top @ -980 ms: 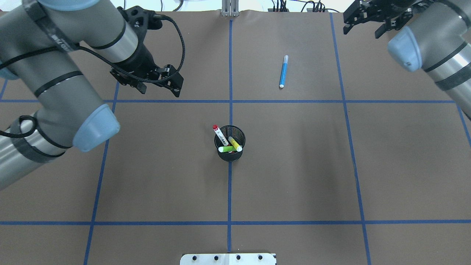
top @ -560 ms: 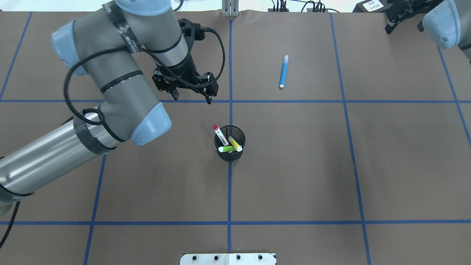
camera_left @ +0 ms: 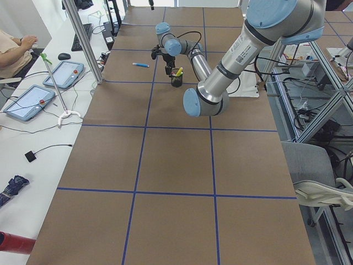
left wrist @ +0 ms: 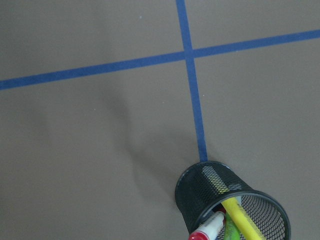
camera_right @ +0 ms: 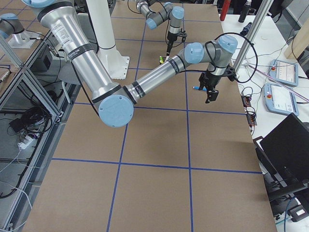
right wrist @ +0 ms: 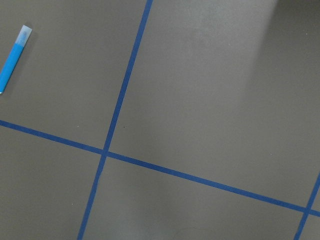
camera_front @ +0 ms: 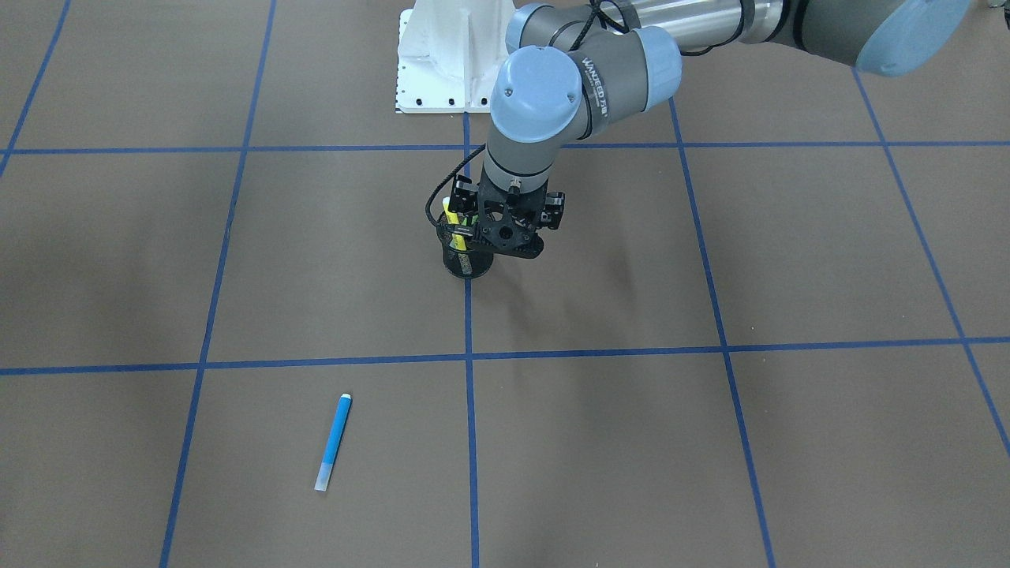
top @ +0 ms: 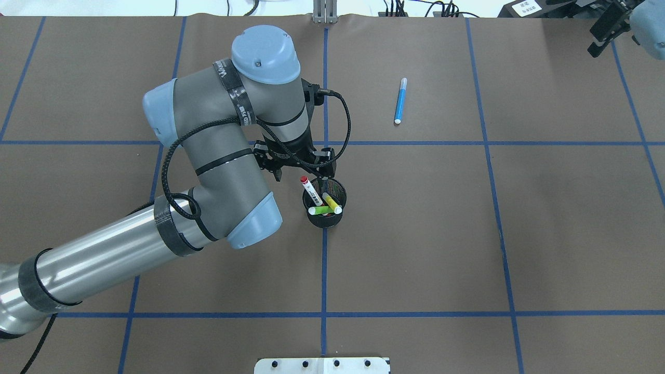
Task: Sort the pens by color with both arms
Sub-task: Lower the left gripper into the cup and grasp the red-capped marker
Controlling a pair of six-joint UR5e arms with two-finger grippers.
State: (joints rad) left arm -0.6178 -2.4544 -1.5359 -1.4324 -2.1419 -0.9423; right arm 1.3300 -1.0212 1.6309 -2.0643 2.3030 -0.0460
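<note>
Reaching into the cup looks like the current step. The left arm (top: 208, 171) sweeps in from the lower left of the overhead view. The left gripper (top: 302, 171) hangs just over the cup's upper-left rim, fingers spread wide and holding nothing.

The right arm (top: 647, 26) sits way off in the upper right corner. The right gripper (camera_right: 209, 93) is open.

The black mesh cup (top: 324, 221) stands mid-frame on a taped line. In it, the red-capped pen (top: 308, 188) leans out to the upper left and sticks up highest, with the yellow pen (top: 332, 203) and green pen (top: 318, 210) lower. The blue pen (top: 400, 101) lies flat on its own, upper right of centre, well apart.

My take: go for the red-capped one, straddle the barrel just below the cap, stay off the rim, and pull along its lean. That cup probably tips easily.

Writing: there's white lettering on the arm's black band (camera_front: 596, 75) and print on the white barrel, both too blurry to read.
</note>
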